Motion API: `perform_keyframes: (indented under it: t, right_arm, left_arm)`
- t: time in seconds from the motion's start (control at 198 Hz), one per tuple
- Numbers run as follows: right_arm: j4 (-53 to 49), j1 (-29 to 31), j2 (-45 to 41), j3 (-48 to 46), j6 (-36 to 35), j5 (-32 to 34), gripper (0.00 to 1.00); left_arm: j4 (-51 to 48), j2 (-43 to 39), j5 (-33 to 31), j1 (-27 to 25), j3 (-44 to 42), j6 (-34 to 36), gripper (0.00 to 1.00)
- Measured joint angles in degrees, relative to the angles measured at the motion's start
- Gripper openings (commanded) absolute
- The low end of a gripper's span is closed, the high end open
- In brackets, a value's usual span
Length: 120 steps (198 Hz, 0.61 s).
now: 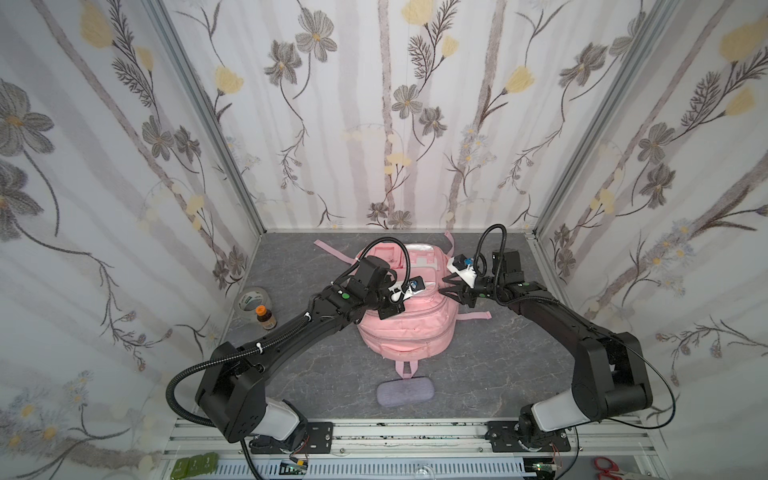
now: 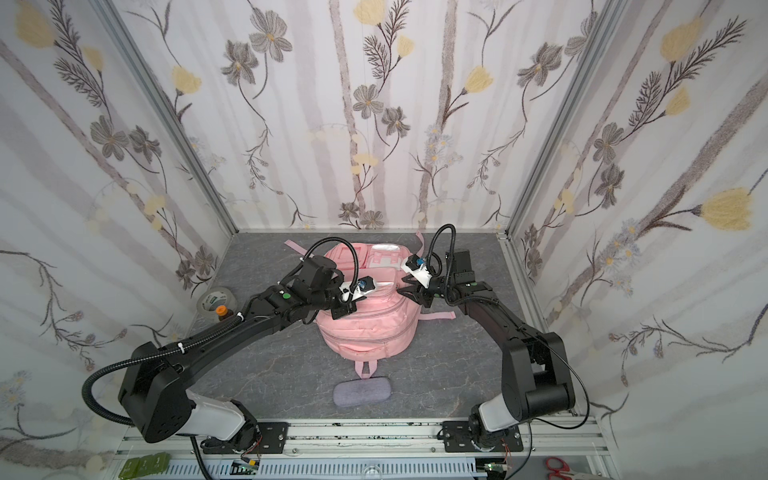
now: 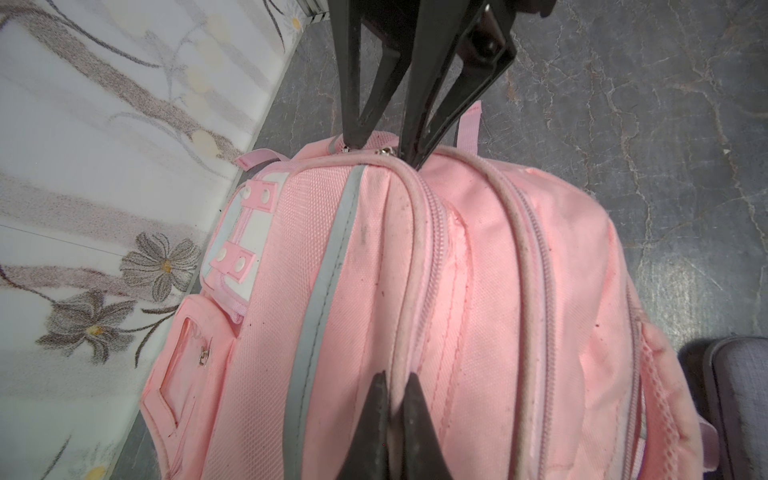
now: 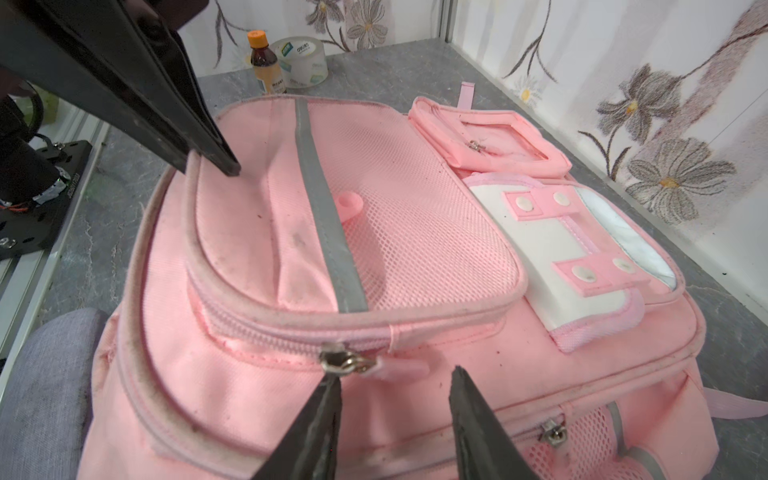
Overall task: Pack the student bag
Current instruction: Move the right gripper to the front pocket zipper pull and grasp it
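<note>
**Left pincer (image 3: 392, 388) pinching the pocket rim, right pincer (image 4: 394, 376) gaping at the zip**

The left pincer is squeezing tight on the pink piping that rims a front pocket of the student bag (image 1: 405, 332). Its two tips are pressing together with the fabric ridge caught between them. The right pincer is hanging with its jaws apart at the opposite side of the same pocket. One tip is sitting right beneath the metal zip slider (image 4: 347, 362), and the pink pull tab is lying between the tips. It is gripping nothing.

The bag is lying flat on the grey table (image 1: 498, 365), pockets facing up, in the middle toward the back wall, with its handle loop pointing at the arms' bases. A grey pouch (image 1: 405, 392) is sitting just past that loop. Off to the left by the wall, a small orange-capped bottle (image 1: 264, 318) is standing beside a roll of tape (image 1: 252, 300).
</note>
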Motion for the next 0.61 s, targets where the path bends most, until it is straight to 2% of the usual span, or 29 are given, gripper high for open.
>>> perform_keyframes:
  t: [0.344, 0.44, 0.511, 0.607]
  right_arm:
    - [-13.46, -0.02, 8.41, 9.77, -11.52, -1.66, 0.4]
    - [-16.11, 0.0, 9.38, 10.99, -13.7, -2.4, 0.36]
    - [-17.38, 0.0, 9.53, 11.34, -15.17, -3.1, 0.28]
    - [-18.78, 0.0, 9.55, 11.39, -16.5, -3.65, 0.25]
  left_arm:
    - [-2.73, 1.16, 0.94, 0.09, 2.12, 0.83, 0.0]
    - [-3.48, 1.25, 1.01, 0.15, 2.45, 1.03, 0.0]
    - [-3.67, 1.27, 1.07, 0.2, 2.69, 1.07, 0.0]
    - [-4.13, 1.27, 1.16, 0.31, 2.91, 1.25, 0.0]
